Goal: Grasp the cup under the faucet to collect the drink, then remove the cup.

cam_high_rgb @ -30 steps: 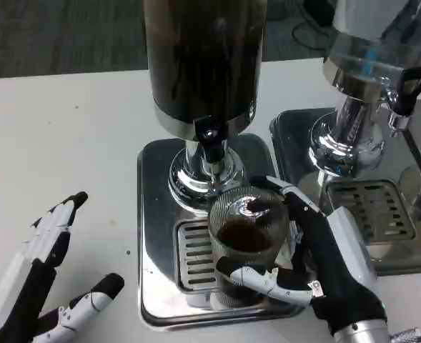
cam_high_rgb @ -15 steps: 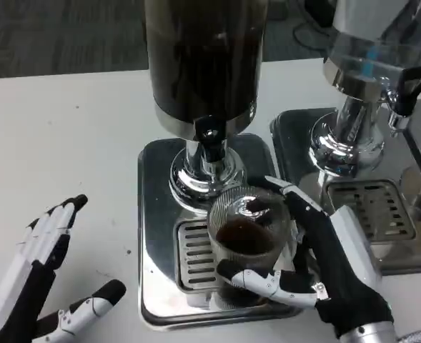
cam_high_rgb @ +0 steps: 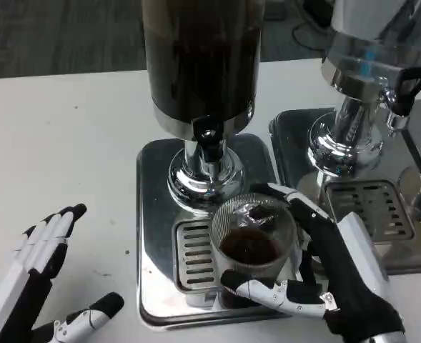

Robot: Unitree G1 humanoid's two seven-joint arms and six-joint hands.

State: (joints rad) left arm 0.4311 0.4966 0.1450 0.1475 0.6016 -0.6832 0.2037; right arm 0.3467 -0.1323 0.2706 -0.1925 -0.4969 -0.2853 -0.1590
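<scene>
Just below frame centre, the right hand [cam_high_rgb: 324,275] grips the part-filled cup [cam_high_rgb: 253,246], now drawn slightly down-frame off the faucet [cam_high_rgb: 210,143], so removal seems begun; the left hand [cam_high_rgb: 31,286] waits, fingers spread.

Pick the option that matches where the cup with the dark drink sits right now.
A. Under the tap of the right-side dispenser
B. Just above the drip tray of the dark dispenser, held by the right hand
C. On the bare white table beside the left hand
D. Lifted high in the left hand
B: the cup is just above the dark dispenser's drip tray, with the right hand wrapped around it.
</scene>
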